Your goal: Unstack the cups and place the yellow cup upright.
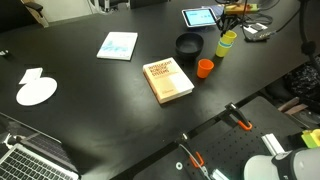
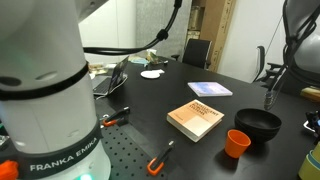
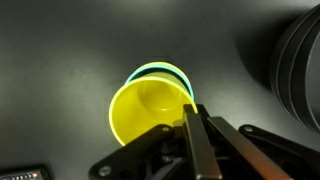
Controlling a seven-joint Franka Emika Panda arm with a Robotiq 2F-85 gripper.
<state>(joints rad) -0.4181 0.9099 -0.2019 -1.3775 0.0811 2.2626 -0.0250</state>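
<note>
1. The yellow cup is nested in the light blue cup, whose rim shows behind it. The stack of three cups is just beside the black bowl, on its far side from the book.
2. The gripper has its jaws pressed nearly together, pinching the yellow cup's rim wall. It's a thin bite.
3. We read the step as pulling yellow free of blue. Draw slowly along the cup axis. Nothing pins the blue cup, so it may ride along.
4. Swing away from the bowl. The orange cup stands apart, near the bowl.
5. The table is dark and matte. A white disc lies well apart from the bowl, a booklet is nearer, and the book is just beside it.
6. The room looks like an office. A tablet sits beyond the bowl.
</note>
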